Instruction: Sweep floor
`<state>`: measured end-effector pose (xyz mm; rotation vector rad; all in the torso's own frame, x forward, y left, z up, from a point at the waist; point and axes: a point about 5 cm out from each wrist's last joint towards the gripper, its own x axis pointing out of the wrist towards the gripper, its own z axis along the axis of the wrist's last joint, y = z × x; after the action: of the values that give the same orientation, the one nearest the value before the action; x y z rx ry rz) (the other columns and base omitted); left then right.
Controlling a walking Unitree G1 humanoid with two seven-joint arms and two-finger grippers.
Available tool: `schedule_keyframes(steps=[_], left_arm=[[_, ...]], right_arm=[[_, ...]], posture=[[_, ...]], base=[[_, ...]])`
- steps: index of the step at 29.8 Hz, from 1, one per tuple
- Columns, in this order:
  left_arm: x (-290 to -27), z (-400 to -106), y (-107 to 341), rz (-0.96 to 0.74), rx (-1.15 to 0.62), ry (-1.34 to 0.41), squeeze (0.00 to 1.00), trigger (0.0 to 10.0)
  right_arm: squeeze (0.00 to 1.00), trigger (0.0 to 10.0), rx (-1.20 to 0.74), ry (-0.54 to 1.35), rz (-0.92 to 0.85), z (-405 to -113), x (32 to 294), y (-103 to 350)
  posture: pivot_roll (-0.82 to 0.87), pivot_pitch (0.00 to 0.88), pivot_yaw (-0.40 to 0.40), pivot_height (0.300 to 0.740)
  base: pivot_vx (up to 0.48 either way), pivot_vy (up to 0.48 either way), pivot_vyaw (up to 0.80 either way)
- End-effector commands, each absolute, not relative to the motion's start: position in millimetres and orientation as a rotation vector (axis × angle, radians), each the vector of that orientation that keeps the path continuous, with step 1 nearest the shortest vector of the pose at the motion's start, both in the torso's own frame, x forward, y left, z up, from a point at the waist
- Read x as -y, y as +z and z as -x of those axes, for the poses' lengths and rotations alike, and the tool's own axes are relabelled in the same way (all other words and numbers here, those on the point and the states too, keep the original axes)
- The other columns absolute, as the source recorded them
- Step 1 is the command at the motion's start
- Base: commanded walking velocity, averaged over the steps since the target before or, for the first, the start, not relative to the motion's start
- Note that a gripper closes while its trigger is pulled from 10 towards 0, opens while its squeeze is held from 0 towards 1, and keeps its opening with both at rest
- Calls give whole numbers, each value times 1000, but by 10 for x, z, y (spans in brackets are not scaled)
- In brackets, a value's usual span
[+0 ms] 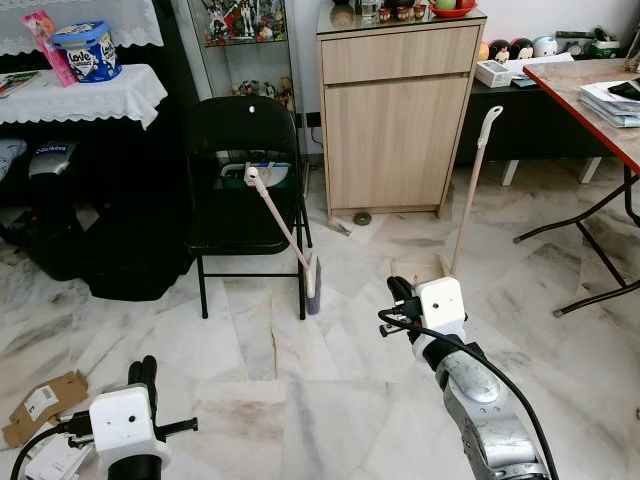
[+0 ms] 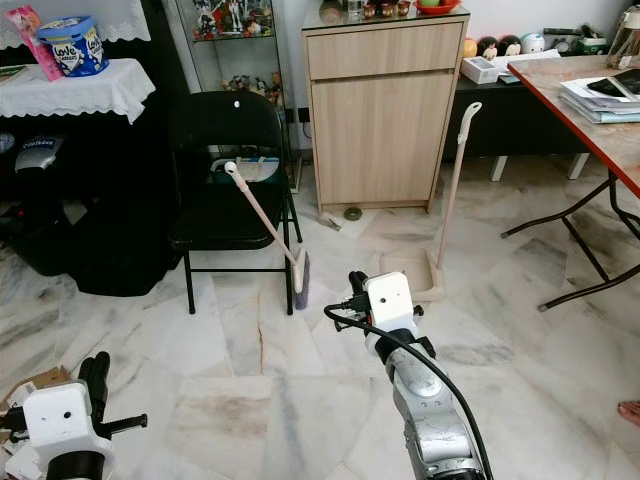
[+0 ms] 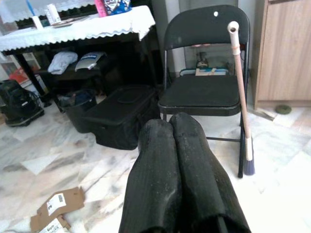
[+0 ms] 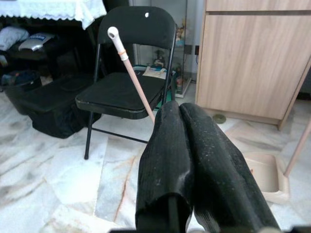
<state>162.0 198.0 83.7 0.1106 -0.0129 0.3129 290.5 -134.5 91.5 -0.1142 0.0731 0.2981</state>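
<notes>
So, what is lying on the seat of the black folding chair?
On the black folding chair, the broom handle leans across the seat edge. Behind its backrest gap a teal box with papers shows; its lower part is covered.

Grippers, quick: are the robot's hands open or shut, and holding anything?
Left gripper: shut, holding nothing.
Right gripper: shut, holding nothing.

A pale pink broom [image 1: 283, 223] leans tilted against the black folding chair [image 1: 240, 170], purple bristles on the marble floor [image 1: 300, 380], while a matching long-handled dustpan [image 1: 455, 240] stands upright near the wooden cabinet [image 1: 395, 120].
</notes>
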Motion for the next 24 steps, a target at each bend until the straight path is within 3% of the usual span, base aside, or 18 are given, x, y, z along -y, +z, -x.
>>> schedule_keyframes(steps=[1,19,24], left_arm=[[-1994,-1627,842,-117,9,305,0,10000],[-2012,-1631,847,-125,-3,300,0,10000],[-2016,-1643,849,-133,-7,296,0,10000]], right_arm=[[0,10000,-72,302,97,-2895,1331,927],[0,10000,-77,325,103,-2869,1281,911],[0,10000,-60,326,94,-2878,1266,932]], posture=[[-154,0,90,740],[-147,2,95,740],[-148,3,100,740]], base=[[0,0,-769],[0,0,-735],[0,0,-100]])
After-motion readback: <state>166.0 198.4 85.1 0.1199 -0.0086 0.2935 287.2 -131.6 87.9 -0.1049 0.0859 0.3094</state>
